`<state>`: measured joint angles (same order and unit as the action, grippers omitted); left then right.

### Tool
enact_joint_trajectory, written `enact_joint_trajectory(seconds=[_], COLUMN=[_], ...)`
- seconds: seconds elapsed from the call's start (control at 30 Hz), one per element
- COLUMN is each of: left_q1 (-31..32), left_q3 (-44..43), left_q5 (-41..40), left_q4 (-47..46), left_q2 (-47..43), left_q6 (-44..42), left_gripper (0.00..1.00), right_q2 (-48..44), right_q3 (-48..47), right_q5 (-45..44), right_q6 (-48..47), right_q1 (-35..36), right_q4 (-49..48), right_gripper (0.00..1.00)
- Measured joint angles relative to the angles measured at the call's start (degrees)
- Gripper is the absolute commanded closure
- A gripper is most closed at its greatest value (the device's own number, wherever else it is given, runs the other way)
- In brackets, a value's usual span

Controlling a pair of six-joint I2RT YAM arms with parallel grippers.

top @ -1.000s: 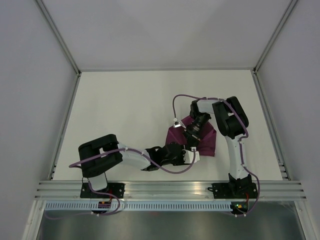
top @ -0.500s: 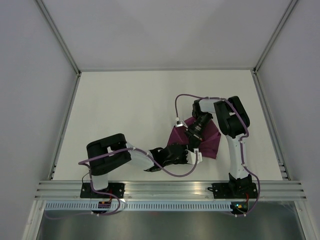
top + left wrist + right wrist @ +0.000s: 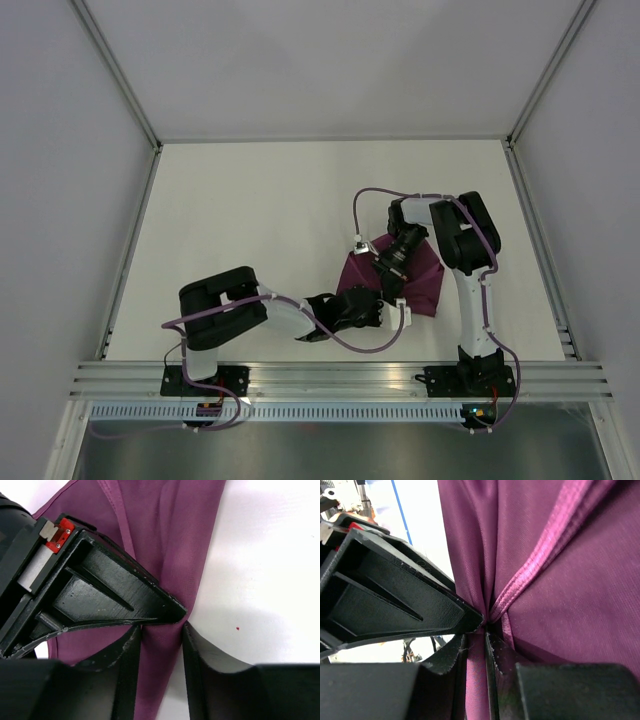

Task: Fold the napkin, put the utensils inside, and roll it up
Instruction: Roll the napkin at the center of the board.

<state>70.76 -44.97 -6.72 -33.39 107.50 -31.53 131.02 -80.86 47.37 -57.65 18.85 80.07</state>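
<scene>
The plum-purple napkin lies bunched on the white table right of centre. My right gripper reaches down from the far side and is shut on a gathered fold of the napkin, next to its hem seam; its jaws are nearly together in the right wrist view. My left gripper comes in from the left and meets it tip to tip. Its fingers stand a little apart around a strip of the napkin, with bare table showing beside the right finger. The utensils are out of view.
The white table is walled on three sides by pale panels. An aluminium rail runs along the near edge by the arm bases. A purple cable loops from each arm, one beside the left gripper.
My left arm has stretched further right, bringing its gripper up against the right gripper at the napkin's near-left edge. The right gripper has shifted slightly right, still holding the cloth.
</scene>
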Motion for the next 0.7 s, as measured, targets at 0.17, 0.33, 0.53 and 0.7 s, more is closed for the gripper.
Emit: enact_joint_trajectory(seconds=[0.17,0.33,0.53,0.7], left_q1=[0.02,-0.02,-1.38,-3.3], left_q3=[-3.76,-7.02,-8.63,-9.81], left_q5=[1.42,2.93,6.73,10.91], left_q4=[6.03,11.65,14.32,15.37], left_q2=[0.74,1.4,1.49,1.79], left_q6=[-0.31,-0.22,0.66,3.67], left_gripper=[0.89,0.98,0.98,0.98], right_q2=[0.04,0.0,-2.21,-7.23], right_q3=[0.07,0.17,1.14,2.29], right_q5=[-1.14,-1.62,-2.47,-4.24], right_q6=[-0.55,-1.14,-0.85,1.14], right_q1=[-0.83,-1.42,-1.49,-2.03], right_q4=[0.7,1.33,0.02,-4.02], right_gripper=[1.0,0.89,0.62,0.5])
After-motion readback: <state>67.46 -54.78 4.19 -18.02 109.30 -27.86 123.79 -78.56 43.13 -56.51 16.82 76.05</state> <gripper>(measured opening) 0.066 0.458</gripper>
